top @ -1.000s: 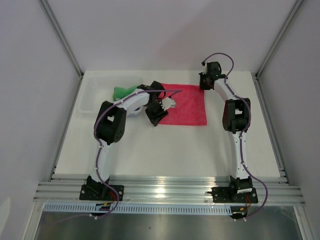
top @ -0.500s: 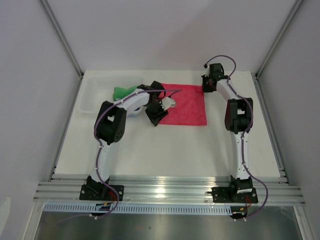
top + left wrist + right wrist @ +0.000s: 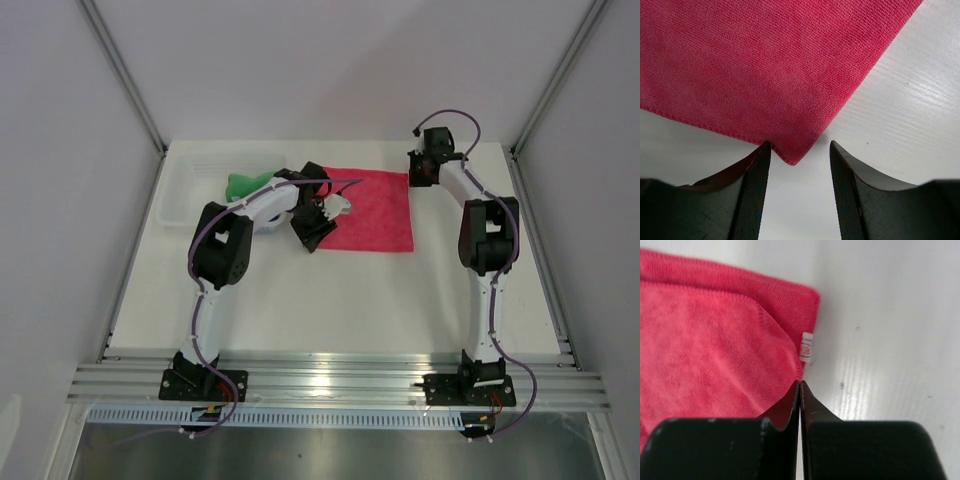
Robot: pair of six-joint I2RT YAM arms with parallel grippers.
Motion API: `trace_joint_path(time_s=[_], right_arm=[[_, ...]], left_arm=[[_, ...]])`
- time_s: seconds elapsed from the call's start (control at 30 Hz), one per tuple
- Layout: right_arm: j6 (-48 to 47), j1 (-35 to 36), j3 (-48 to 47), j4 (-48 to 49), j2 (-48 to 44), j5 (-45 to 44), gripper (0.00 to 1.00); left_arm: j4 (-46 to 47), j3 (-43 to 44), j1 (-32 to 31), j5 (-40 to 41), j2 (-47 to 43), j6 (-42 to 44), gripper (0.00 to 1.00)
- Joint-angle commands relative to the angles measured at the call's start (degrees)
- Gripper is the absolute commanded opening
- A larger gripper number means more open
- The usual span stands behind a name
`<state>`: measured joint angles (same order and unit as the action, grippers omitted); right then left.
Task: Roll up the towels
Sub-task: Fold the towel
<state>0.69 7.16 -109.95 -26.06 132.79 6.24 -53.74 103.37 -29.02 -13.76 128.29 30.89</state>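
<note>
Now, left tool (image 3: 797, 150) released, straddling pink towel (image 3: 765, 65) corner at bottom centre; right tool (image 3: 799, 384) clenched beside towel edge, seemingly empty. Pinch corner low on counter (image 3: 900, 125), roll evenly.

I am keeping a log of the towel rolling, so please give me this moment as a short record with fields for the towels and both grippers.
pink towel: spread flat on the table, not rolled
green towel: bunched in the white basket
blue towel: partly in view in the basket
left gripper: open, a pink towel corner between its fingers
right gripper: shut, at the corner near the white tag; grip on cloth unclear
</note>
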Motion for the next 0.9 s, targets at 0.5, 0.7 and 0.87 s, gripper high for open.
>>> trace_joint_path(time_s=[0.5,0.7,0.87], right_arm=[[9.85,0.93,-8.68,3.57,5.54,3.08,0.01],[11.88,0.40,-17.66,-3.81,12.48,1.32,0.02],[14.07,-0.65,-16.96,-1.63,12.23,0.44,0.05]], left_arm=[[-0.76,-0.80,-0.25,-1.36,-0.23,-0.49,0.54],[-1.28,-0.72,-0.34,-1.36,-0.58,0.04,0.54],[-1.81,-2.55,-0.52,-3.64,-3.12,3.81,0.55]])
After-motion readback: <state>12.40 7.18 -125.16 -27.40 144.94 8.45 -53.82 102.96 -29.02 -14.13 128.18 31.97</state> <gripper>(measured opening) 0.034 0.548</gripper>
